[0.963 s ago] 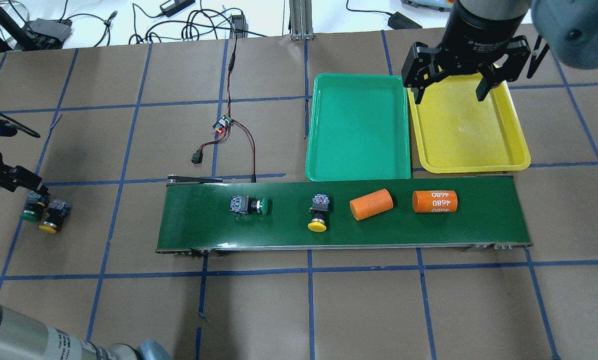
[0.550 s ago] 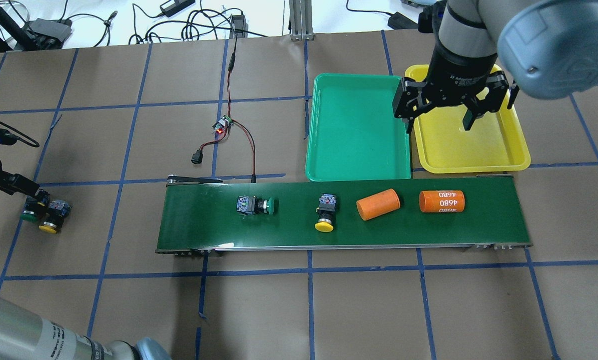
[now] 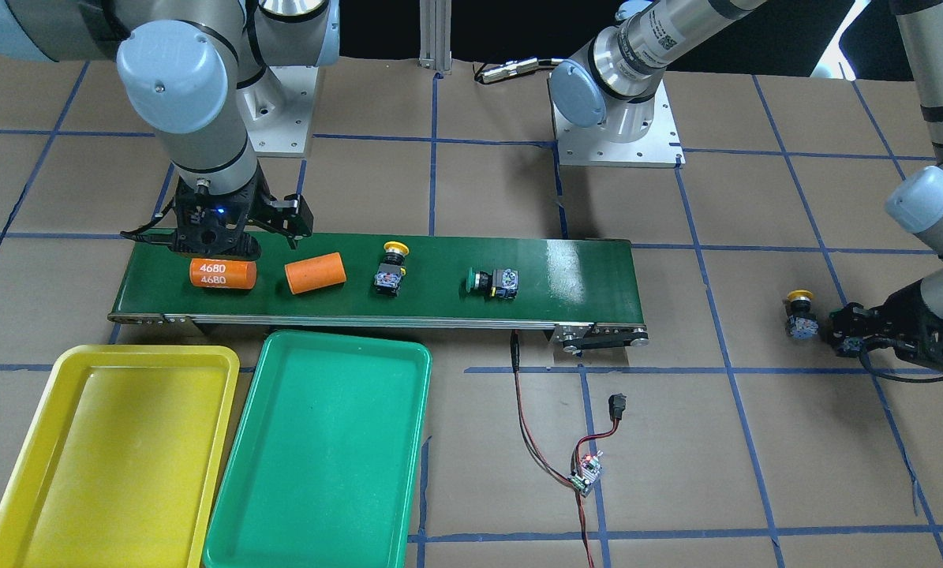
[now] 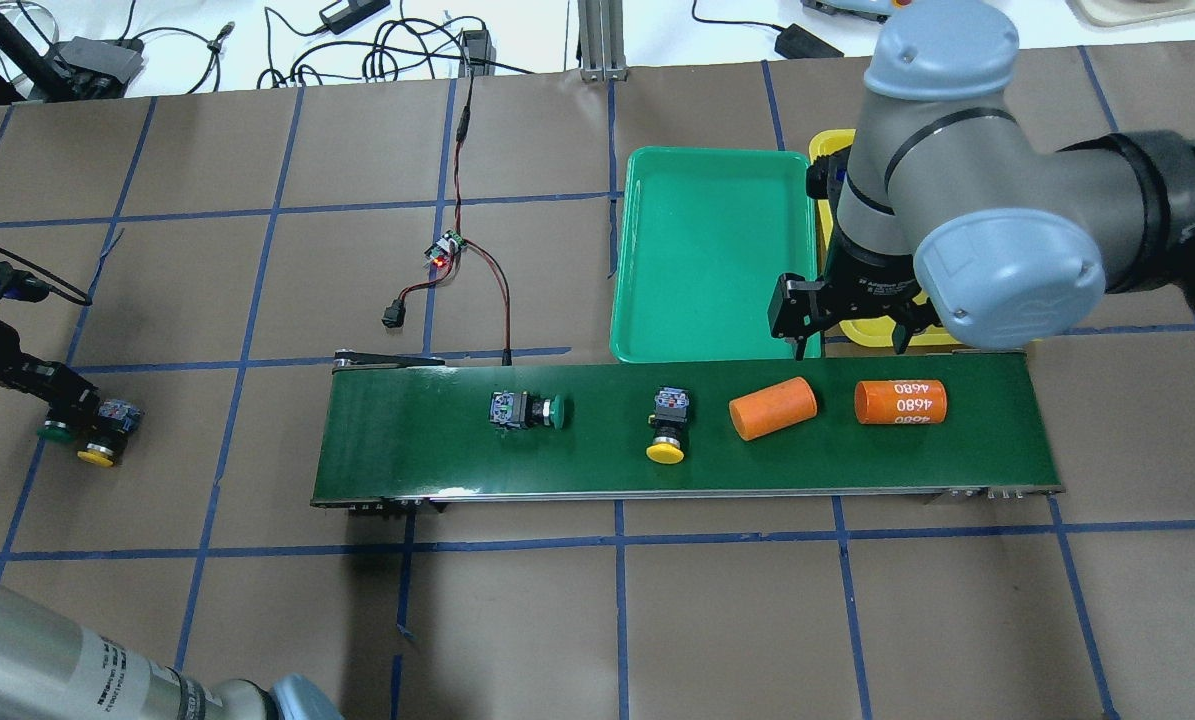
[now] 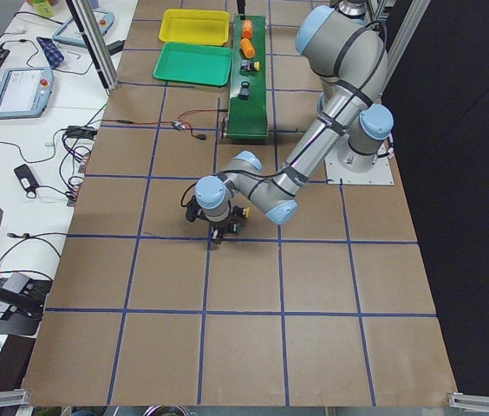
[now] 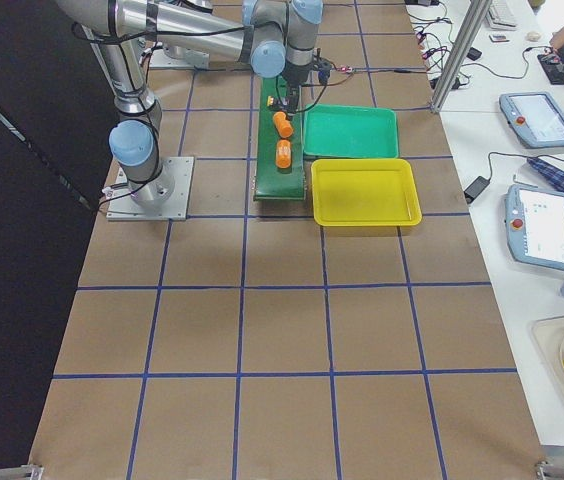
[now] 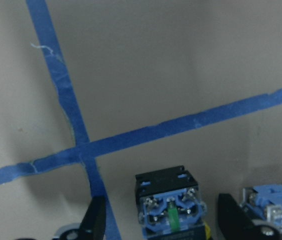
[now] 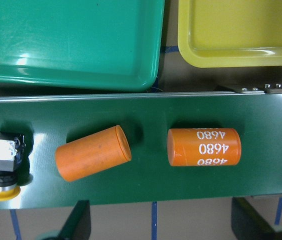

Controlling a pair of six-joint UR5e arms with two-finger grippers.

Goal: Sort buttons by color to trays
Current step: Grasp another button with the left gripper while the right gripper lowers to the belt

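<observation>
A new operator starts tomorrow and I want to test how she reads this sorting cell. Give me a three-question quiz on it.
1. True or false: the yellow tray and green tray hold nothing.
2. How many buttons lie on the belt? A one, B two, C four.
3. Fill in: the ___ gripper is at the off-belt buttons.
Key: 1 true. 2 B: green button and yellow button. 3 left gripper.
</observation>
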